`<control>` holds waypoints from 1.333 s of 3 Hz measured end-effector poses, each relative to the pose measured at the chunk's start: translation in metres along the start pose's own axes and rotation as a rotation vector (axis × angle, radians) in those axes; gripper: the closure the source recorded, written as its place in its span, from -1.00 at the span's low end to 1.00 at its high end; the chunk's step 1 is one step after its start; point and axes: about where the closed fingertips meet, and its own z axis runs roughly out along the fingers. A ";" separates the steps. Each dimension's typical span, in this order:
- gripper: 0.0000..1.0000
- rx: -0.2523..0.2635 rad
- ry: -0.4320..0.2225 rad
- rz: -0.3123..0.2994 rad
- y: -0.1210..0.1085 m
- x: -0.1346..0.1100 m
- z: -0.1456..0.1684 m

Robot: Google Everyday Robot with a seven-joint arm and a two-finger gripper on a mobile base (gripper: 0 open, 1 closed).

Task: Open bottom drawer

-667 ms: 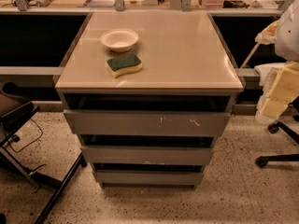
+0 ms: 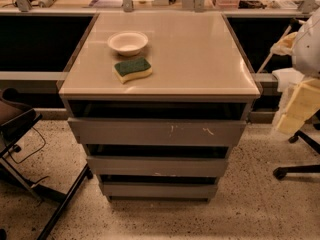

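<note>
Three grey drawer fronts stack below the worktop [image 2: 200,59] in the single camera view, centre frame. The bottom drawer [image 2: 159,190] is the lowest and looks the narrowest, lying at lower centre just above the speckled floor [image 2: 250,214]. Its front is plain and has no handle. A dark gap separates it from the middle front [image 2: 157,166], and the top front [image 2: 157,132] carries pale scratch marks. No tray shows forward of the bottom front, so the drawer is judged shut.

On the worktop, upper left of centre, a white bowl [image 2: 127,42] stands behind a green-and-yellow sponge [image 2: 132,69]; the two are near each other but apart. Neither bears on the task.

The gripper [image 2: 298,107] hangs at the right edge of the frame, beside the cabinet and well above the bottom drawer, touching nothing. It is released, not clenched.

Step in hand, as judged: approach, with no contact made and the opening not yet begun.

Next move, as judged:
1. Lower the gripper to the level of the bottom front and bring it toward frame centre.
2. Take hold on the front's top edge through the dark gap, since there is no handle.
3. Pull straight out toward the bottom of the frame.
</note>
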 end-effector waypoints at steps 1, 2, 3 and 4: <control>-1.00 -0.061 -0.109 -0.043 0.025 -0.004 0.058; -1.00 -0.182 -0.287 -0.042 0.068 -0.012 0.154; -1.00 -0.331 -0.436 0.012 0.130 -0.020 0.265; -1.00 -0.432 -0.518 0.084 0.197 -0.016 0.358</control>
